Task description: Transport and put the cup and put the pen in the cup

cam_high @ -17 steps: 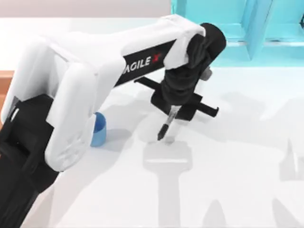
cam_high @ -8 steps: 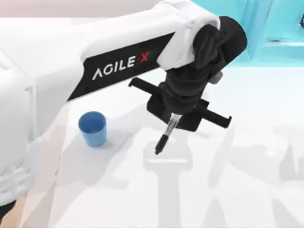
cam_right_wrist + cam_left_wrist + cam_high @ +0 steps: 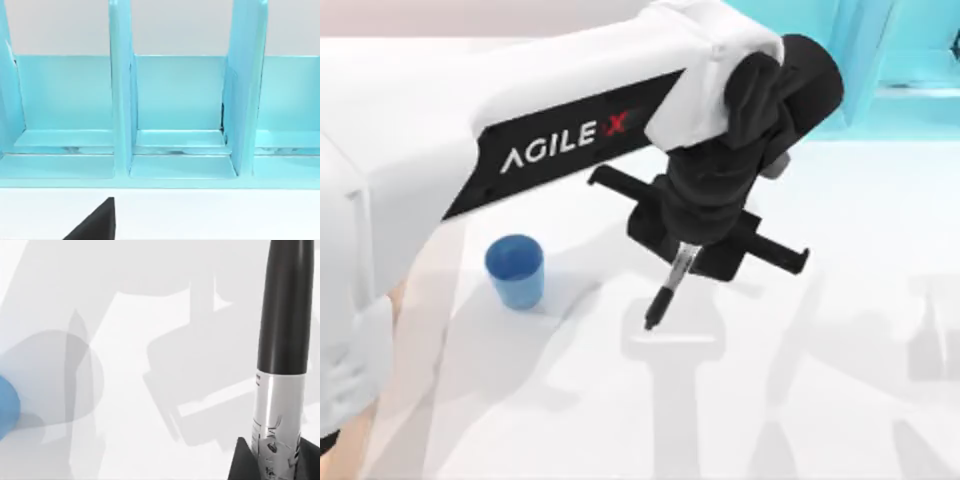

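White table [image 3: 840,400] fills the scene, with a light-blue shelf unit [image 3: 180,110] along its far edge. The left tool [image 3: 686,250] hangs over the middle of the table, closed on the pen [image 3: 667,290], which points down and slightly toward the cup [image 3: 515,270] with its black cap lowest, clear of the surface. The cup stands upright and open to the left of the pen, well apart from it. In the left wrist view the pen [image 3: 282,355] rises from between the fingers and the cup's blue edge [image 3: 7,407] shows to one side. To do this step well, the left arm should carry the pen sideways until its tip is above the cup's mouth, bring it closer to upright, then lower before letting go. Compared with a second ago, the arm has swung higher and uncovered the cup; since half a second ago almost nothing has shifted. The right tool [image 3: 95,222] faces the shelf unit; its opening cannot be told.
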### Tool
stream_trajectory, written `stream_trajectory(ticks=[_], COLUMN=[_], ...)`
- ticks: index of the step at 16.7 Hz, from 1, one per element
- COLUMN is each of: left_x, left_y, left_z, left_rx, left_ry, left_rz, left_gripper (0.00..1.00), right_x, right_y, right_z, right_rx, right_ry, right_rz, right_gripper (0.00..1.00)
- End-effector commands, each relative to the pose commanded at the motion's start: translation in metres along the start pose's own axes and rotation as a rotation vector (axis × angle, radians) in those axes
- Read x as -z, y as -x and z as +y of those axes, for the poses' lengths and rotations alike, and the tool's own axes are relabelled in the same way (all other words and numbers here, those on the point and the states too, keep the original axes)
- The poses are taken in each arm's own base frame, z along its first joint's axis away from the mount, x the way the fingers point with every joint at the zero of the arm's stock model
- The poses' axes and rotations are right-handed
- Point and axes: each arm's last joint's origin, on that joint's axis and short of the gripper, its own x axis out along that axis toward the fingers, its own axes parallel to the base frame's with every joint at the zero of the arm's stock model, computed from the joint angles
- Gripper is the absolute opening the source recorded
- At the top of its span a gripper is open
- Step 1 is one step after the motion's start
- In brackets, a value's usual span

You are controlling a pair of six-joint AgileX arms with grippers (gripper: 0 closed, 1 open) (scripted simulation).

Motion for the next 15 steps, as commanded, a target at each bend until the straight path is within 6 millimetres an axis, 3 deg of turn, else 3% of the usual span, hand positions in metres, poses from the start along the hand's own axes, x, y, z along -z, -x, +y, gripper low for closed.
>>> stream_trajectory(ticks=[8,15], left_x=[0.016,0.065], left_y=[-0.015,-0.042], left_z=[0.042,0.093], left_rx=[0.047,0.052], left_ry=[-0.013,0.033], left_rz=[-0.242,-0.673], left_gripper=[0.0,0.0], right_x=[0.0,0.0], right_y=[0.0,0.0], right_z=[0.0,0.0], right_rx=[0.0,0.0], right_ry=[0.0,0.0], right_rz=[0.0,0.0], right_gripper=[1.0,1.0])
